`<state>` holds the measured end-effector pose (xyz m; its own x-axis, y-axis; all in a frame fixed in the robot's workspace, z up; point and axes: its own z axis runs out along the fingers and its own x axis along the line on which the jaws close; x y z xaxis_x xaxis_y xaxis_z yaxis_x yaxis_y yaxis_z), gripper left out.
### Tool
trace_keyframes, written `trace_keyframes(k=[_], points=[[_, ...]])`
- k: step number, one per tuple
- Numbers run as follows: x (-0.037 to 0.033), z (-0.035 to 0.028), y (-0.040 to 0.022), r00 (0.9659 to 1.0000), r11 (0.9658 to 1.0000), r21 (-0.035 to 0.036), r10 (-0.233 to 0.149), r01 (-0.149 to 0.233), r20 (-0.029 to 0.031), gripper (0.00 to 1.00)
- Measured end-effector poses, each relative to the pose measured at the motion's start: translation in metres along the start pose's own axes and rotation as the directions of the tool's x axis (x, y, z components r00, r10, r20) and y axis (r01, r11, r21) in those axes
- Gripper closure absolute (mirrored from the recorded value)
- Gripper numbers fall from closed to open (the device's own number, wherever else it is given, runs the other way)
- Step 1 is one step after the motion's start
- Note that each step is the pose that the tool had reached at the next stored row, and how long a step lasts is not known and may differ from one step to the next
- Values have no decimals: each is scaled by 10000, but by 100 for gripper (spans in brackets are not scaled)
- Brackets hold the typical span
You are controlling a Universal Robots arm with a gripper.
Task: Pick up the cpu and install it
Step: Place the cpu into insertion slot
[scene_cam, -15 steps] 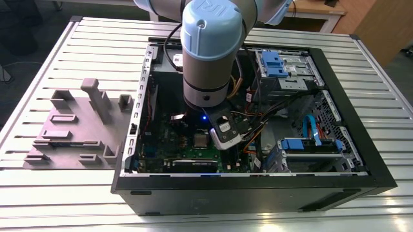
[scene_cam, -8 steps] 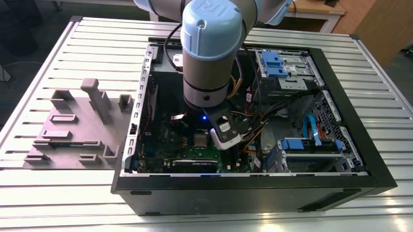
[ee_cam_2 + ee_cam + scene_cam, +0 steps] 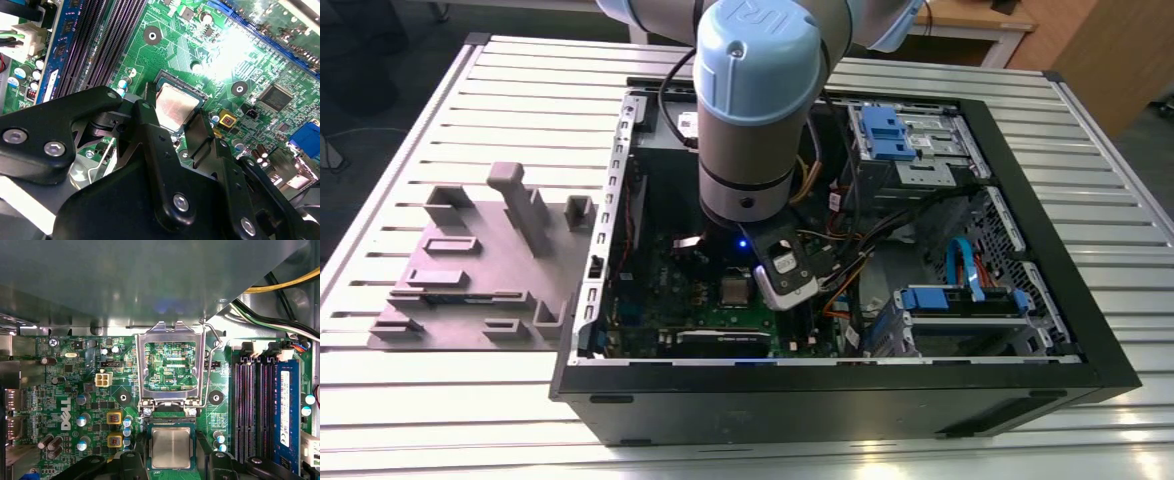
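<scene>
- Silvery-grey metal topped the cpu (image 3: 171, 447), which lay flat and square inside the socket (image 3: 170, 419) on the green motherboard (image 3: 75, 390).
- The metal frame (image 3: 171, 335) hinged to the socket stood swung open just beside it, not closed over the chip.
- The claw (image 3: 173, 111) hung directly over the socket with its dark fingers (image 3: 150, 120) narrowly apart, one on each of two opposite sides of the socket.
- In the first wrist view no clear gap showed between each finger and the chip's pale rim. I judged the claw closed on the chip's edges.
- The chip looked light, thin and stiff. Its smooth metal top was probably slippery, and its underside and the socket contacts were probably fragile.
- The safest hold seemed to be on two opposite edges of the pale rim, with the chip kept level and no pressure on its top.
- Dark memory slots (image 3: 250, 405) ran just beside the socket.
- In the exterior view the arm (image 3: 747, 100) stood upright over the socket, inside the open computer case (image 3: 854, 400).
- A grey fixture (image 3: 467, 270) sat on the slatted surface (image 3: 454, 420) outside the case, well apart from the socket, toward the exterior view's left.
</scene>
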<state>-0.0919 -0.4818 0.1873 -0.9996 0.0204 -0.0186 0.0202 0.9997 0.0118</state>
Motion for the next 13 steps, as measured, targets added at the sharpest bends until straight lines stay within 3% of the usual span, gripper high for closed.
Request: trace_keyframes(k=[8,9,13], points=[[-1,3,1,10000,10000,-6,-1,1,4,52],[-1,3,1,10000,10000,-5,0,0,2,46],[0,2,0,10000,10000,-1,1,-1,0,46]])
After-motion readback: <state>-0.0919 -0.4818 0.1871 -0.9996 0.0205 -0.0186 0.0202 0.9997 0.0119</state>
